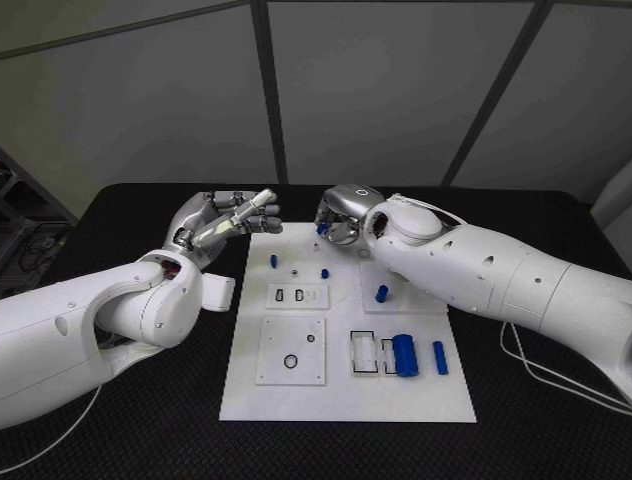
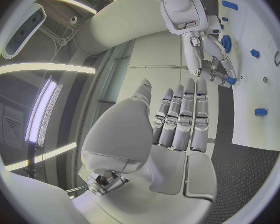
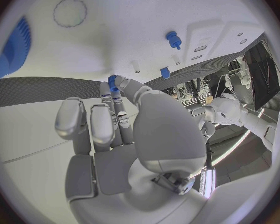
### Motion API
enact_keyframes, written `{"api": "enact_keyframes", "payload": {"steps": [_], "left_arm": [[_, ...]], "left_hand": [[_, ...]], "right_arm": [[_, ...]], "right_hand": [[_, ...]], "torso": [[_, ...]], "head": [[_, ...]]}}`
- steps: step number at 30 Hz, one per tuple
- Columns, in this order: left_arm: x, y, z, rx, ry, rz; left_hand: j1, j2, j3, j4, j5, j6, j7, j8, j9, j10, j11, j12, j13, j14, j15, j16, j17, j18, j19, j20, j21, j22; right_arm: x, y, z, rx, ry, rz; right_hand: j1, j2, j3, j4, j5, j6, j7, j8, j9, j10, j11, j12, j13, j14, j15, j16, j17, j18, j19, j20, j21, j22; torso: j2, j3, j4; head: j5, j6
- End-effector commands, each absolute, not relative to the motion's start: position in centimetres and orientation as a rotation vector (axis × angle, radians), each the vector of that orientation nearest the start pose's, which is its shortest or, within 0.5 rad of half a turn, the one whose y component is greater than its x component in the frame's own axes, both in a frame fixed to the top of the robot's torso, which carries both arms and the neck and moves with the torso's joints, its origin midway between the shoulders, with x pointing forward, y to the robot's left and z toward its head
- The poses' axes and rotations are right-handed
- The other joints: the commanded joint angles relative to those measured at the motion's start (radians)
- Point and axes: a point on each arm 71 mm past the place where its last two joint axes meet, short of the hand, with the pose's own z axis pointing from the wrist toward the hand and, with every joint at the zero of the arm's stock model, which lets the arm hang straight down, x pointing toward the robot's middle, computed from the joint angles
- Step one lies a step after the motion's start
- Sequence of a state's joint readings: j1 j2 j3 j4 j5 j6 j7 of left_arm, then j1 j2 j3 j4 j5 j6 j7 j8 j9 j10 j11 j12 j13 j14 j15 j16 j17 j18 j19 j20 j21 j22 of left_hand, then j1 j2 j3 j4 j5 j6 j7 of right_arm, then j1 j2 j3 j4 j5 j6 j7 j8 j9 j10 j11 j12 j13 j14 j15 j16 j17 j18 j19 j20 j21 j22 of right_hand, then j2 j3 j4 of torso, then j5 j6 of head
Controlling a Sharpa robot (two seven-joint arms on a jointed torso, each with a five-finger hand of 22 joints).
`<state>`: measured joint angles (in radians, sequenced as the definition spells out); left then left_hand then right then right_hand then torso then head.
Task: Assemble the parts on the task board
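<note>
The task board (image 1: 348, 400), a white rectangular plate, is seen lying flat in the middle of the black counter (image 1: 114, 430), its long side running away from the robot. Several raised white blocks with recesses are carried on it: two small ones mid-board, and a larger square one (image 1: 290, 351) nearer the robot with a small black ring on it. The parts are small and blue: a thick cylinder (image 1: 404, 355) and a slimmer rod (image 1: 440, 357) lie side by side near the board's right edge, a short peg (image 1: 381, 293) sits on the right-hand block, and a small peg (image 1: 274, 260) stands near the far left of the board. The right robot hand (image 1: 348, 215) is held over the board's far edge, its fingertips pinched on a small blue part (image 3: 112, 82). The left robot hand (image 1: 227, 220) is raised above the board's far left corner, fingers straight and side by side, nothing held.
</note>
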<state>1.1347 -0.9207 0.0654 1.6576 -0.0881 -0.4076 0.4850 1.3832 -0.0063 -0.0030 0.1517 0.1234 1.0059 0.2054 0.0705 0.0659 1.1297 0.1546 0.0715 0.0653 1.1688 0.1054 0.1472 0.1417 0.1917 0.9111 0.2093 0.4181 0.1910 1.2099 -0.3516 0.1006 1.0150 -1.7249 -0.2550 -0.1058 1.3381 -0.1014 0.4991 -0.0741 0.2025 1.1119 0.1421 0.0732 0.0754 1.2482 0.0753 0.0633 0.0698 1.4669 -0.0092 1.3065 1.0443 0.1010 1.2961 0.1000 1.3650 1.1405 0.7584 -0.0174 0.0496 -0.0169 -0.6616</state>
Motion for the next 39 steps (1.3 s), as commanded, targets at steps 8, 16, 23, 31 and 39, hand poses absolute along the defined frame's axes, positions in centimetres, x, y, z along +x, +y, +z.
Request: {"api": "enact_keyframes", "payload": {"steps": [8, 16, 23, 31, 39], "left_arm": [[46.8, 21.3, -15.0, -0.998, 1.27, -1.599], [46.8, 21.3, -15.0, -0.999, 1.272, -1.597], [46.8, 21.6, -15.0, -1.002, 1.274, -1.59], [46.8, 22.0, -15.0, -1.007, 1.275, -1.577], [46.9, 22.2, -15.1, -1.009, 1.281, -1.577]], "left_hand": [[-0.012, -0.001, -0.006, 0.002, -0.005, -0.002, 0.006, -0.005, -0.001, -0.005, -0.001, -0.006, -0.001, -0.005, 0.0, -0.004, 0.001, -0.01, -0.001, 0.005, 0.002, -0.002], [-0.014, -0.001, -0.007, 0.003, -0.005, -0.003, 0.006, -0.006, -0.001, -0.006, 0.0, -0.006, -0.001, -0.005, 0.0, -0.005, 0.002, -0.01, -0.002, 0.005, 0.002, -0.002], [-0.015, -0.001, -0.009, 0.003, -0.005, -0.005, 0.007, -0.007, -0.001, -0.008, 0.0, -0.007, -0.001, -0.005, 0.0, -0.006, 0.002, -0.01, -0.002, 0.005, 0.002, -0.002], [-0.013, 0.003, -0.009, -0.001, -0.005, -0.008, 0.009, -0.007, -0.001, -0.013, 0.003, -0.008, -0.001, -0.01, 0.003, -0.014, 0.002, -0.011, -0.008, 0.007, 0.001, -0.003], [-0.007, 0.007, -0.007, -0.007, -0.004, -0.005, 0.007, -0.005, 0.0, -0.011, 0.001, -0.006, 0.0, -0.011, 0.003, -0.019, 0.003, -0.011, -0.012, 0.008, 0.0, -0.004]], "right_arm": [[57.1, -8.1, -16.3, -0.336, 1.549, 0.512], [57.0, -8.4, -16.0, -0.323, 1.516, 0.519], [56.2, -9.2, -15.2, -0.311, 1.464, 0.544], [54.5, -14.2, -13.6, -0.153, 1.409, 0.624], [53.6, -20.6, -13.8, 0.015, 1.538, 0.592]], "right_hand": [[-0.019, -0.028, 0.008, 0.01, -0.013, -0.049, 0.011, -0.012, -0.008, -0.079, 0.016, -0.005, -0.007, 0.011, 0.017, -0.016, -0.035, -0.004, -0.032, 0.013, -0.014, -0.029], [-0.019, -0.058, -0.026, 0.007, -0.056, -0.217, 0.011, -0.013, -0.012, -0.232, 0.042, 0.002, -0.007, -0.017, 0.037, -0.085, -0.148, 0.021, -0.116, 0.033, -0.084, -0.151], [-0.009, -0.05, -0.053, 0.008, -0.054, -0.211, 0.008, -0.004, -0.007, -0.241, 0.042, 0.019, -0.004, -0.017, 0.038, -0.093, -0.16, 0.022, -0.116, 0.036, -0.091, -0.16], [-0.021, -0.042, -0.044, 0.027, -0.028, -0.117, 0.02, 0.021, 0.002, -0.127, 0.023, 0.076, -0.001, 0.002, 0.023, -0.058, -0.108, 0.013, -0.077, 0.023, -0.066, -0.115], [-0.085, -0.101, -0.114, 0.073, 0.04, -0.09, 0.004, 0.024, -0.001, 0.067, -0.015, 0.165, 0.05, 0.017, -0.006, -0.017, -0.046, 0.001, -0.035, 0.001, -0.034, -0.058]], "torso": [[0.001, -0.0004, -0.0024], [0.001, -0.0002, -0.003], [0.0, 0.0011, -0.0057], [-0.001, 0.0021, -0.0155], [-0.004, 0.0061, -0.0295]], "head": [[0.003, -0.001], [0.002, 0.001], [0.002, 0.002], [-0.001, 0.015], [-0.003, 0.023]]}}
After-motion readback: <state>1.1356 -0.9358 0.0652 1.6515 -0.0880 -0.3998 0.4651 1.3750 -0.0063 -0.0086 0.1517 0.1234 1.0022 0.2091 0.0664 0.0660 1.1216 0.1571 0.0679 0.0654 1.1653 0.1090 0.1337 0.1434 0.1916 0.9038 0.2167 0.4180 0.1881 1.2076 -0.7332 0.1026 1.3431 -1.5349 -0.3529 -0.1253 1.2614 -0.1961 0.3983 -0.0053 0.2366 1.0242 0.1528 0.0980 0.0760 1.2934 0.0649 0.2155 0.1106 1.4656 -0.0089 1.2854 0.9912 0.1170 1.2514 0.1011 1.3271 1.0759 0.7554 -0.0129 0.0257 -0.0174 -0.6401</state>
